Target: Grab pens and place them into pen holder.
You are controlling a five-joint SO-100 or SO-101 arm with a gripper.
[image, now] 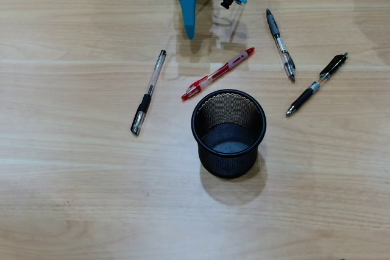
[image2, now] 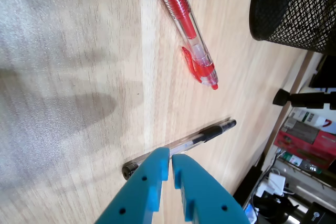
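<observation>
Wooden table [image: 73, 199] is bearing the black mesh pen holder [image: 228, 133], four pens lying around it: red pen [image: 217, 73], clear pen [image: 148, 92], grey pen [image: 280, 44], black pen [image: 317, 84]. Turquoise gripper [image2: 170, 157] is hovering over bare table, fingertips pressed nearly together, empty.

On my feed I see a light wood-grain table [image: 73, 199], its planks running across the overhead view. Past the table's edge in the wrist view I make out red boxes [image2: 307, 142] and blurred dark clutter [image2: 278, 203] I cannot identify.
</observation>
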